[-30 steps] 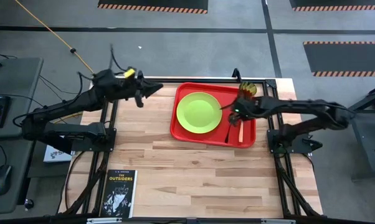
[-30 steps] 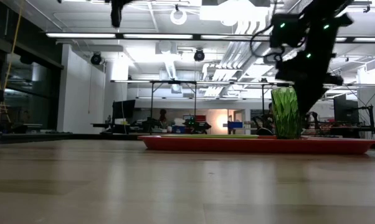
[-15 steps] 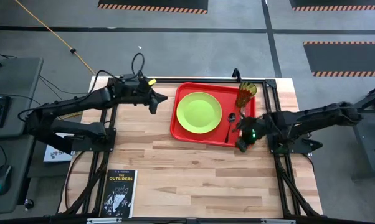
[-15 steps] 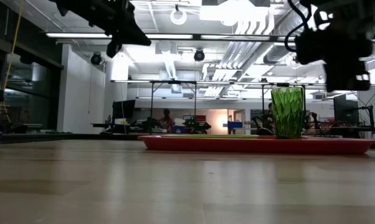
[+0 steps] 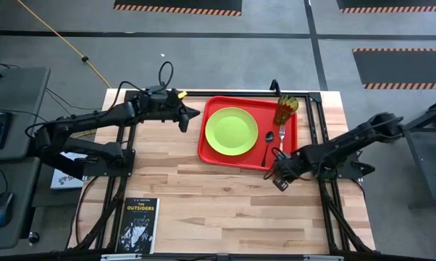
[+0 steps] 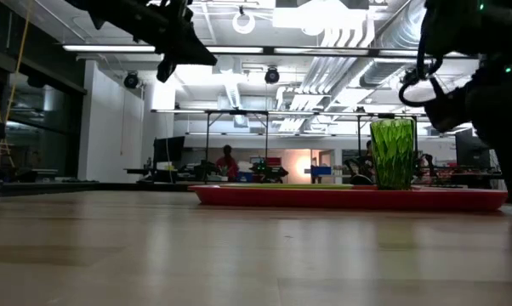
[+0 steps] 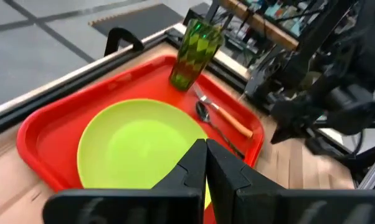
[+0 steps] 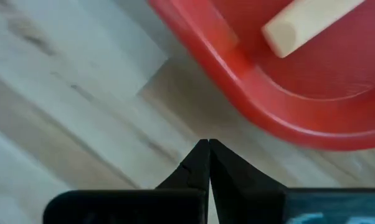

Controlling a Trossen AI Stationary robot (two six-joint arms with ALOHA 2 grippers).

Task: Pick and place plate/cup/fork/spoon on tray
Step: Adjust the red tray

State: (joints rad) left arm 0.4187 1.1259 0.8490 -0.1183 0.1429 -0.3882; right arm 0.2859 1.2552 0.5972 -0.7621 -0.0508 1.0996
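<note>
The red tray (image 5: 212, 145) lies on the table at the far right. On it lie the lime-green plate (image 5: 232, 131), the green cup (image 5: 284, 110) upright at its far right corner, the dark spoon (image 5: 266, 146) and the orange-handled fork (image 5: 282, 140). My left gripper (image 5: 196, 112) is shut and empty, in the air just left of the tray; its wrist view shows the plate (image 7: 131, 149), cup (image 7: 197, 50), spoon (image 7: 204, 112) and fork (image 7: 231, 121). My right gripper (image 5: 276, 177) is shut and empty, just off the tray's near right corner (image 8: 250, 87).
A paperback book (image 5: 138, 223) lies at the table's near left corner. The wood between the tray and the near edge is bare. In the low view the cup (image 6: 393, 153) stands on the tray (image 6: 349, 197), and both arms hang above table height.
My right gripper has drawn back from over the tray's right side, by the fork and spoon, toward the table's near edge, and now stands off the tray's near right corner. My left gripper has moved right, toward the tray. The tableware has kept still.
</note>
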